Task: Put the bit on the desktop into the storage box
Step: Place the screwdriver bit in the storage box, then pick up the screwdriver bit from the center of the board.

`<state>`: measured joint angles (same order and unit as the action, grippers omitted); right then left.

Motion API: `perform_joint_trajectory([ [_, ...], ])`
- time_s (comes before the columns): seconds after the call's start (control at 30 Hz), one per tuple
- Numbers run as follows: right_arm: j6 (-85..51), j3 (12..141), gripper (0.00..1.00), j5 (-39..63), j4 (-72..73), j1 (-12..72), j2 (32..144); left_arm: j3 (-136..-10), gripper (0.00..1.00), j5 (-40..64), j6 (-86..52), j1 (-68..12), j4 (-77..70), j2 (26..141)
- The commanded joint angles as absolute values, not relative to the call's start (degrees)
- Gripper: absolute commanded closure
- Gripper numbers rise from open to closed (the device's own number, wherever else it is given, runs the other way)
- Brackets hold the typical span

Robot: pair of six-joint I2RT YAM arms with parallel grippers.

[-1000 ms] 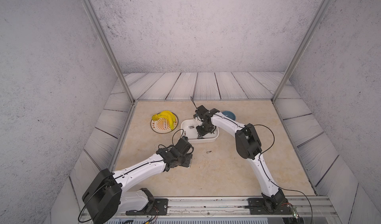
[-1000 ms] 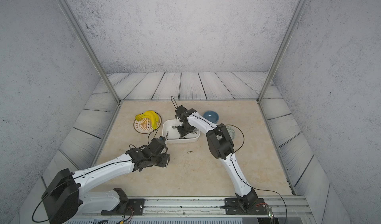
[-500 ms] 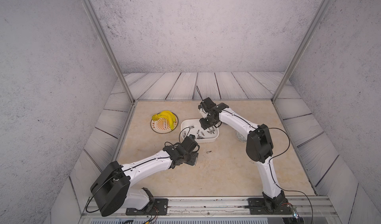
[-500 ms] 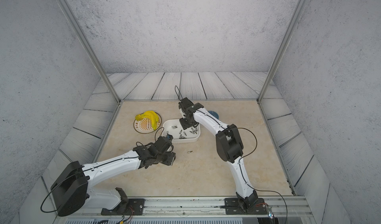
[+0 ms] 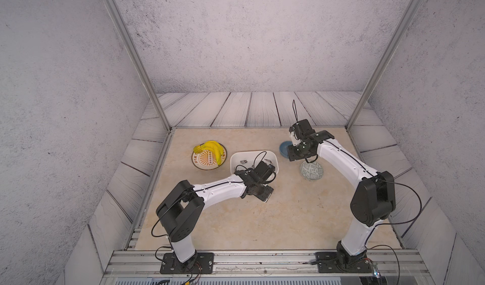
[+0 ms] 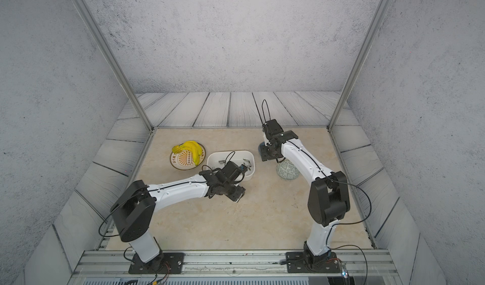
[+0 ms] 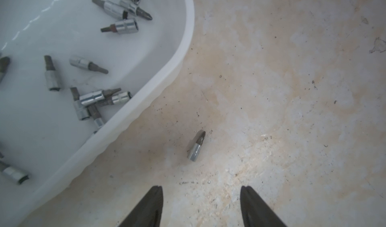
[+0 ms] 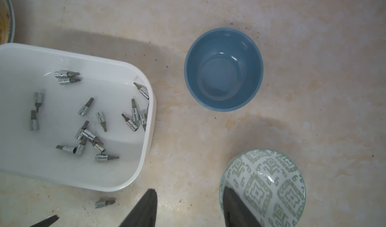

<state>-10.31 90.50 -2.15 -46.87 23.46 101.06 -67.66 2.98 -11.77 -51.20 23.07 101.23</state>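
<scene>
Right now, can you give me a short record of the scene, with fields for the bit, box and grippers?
bit: lying on the desktop, outside the storage box, close to its rim
storage box: holds many other bits
left gripper: open, empty, near the bit
right gripper: open, empty
blue bowl: empty

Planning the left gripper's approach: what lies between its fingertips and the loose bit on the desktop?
Nothing: in the left wrist view only bare desktop separates the open left gripper from the bit.
</scene>
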Motion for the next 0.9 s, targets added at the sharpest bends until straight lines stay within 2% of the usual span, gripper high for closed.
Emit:
perform_joint_trajectory([
  [0.0,-10.3,89.1,0.44,-2.3,-47.5,23.3,97.9,-69.9,0.42,4.8,-8.4,-51.4,26.8,103.8],
  [0.13,-10.4,88.6,0.44,-2.0,-48.0,23.2,96.4,-71.9,0.45,4.8,-7.8,-51.4,28.4,106.6],
  [0.87,-9.3,89.1,0.44,-1.7,-49.4,22.8,94.3,-75.9,0.46,1.0,-5.1,-51.2,28.0,113.3],
])
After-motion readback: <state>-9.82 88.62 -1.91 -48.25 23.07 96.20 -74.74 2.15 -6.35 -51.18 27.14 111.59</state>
